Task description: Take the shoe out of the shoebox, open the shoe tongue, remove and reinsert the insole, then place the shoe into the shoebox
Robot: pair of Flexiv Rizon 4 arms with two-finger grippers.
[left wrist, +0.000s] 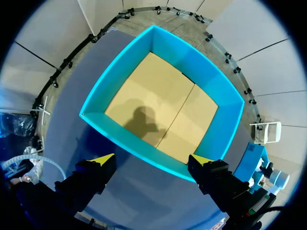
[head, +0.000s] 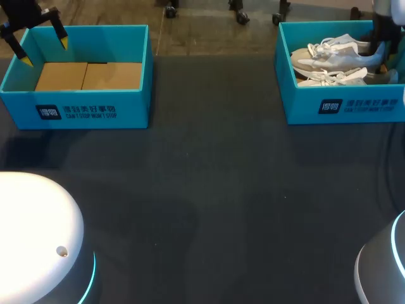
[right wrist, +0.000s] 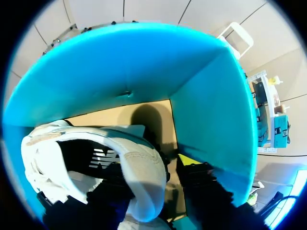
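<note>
Two white lace-up shoes lie in the blue shoebox at the table's far right: one shoe at the back, the other in front of it. My right arm reaches down into this box at the back shoe's heel. In the right wrist view the shoe's heel collar sits between the fingers of my right gripper. One finger is inside the shoe, and the yellow-tipped outer finger stands a little off the heel, so the gripper is open. My left gripper hangs open above the other box.
A second blue shoebox stands at the far left, holding nothing but its brown cardboard floor. The right box's blue wall rises close ahead of and beside the right gripper. Dark tabletop spreads between and in front of the boxes.
</note>
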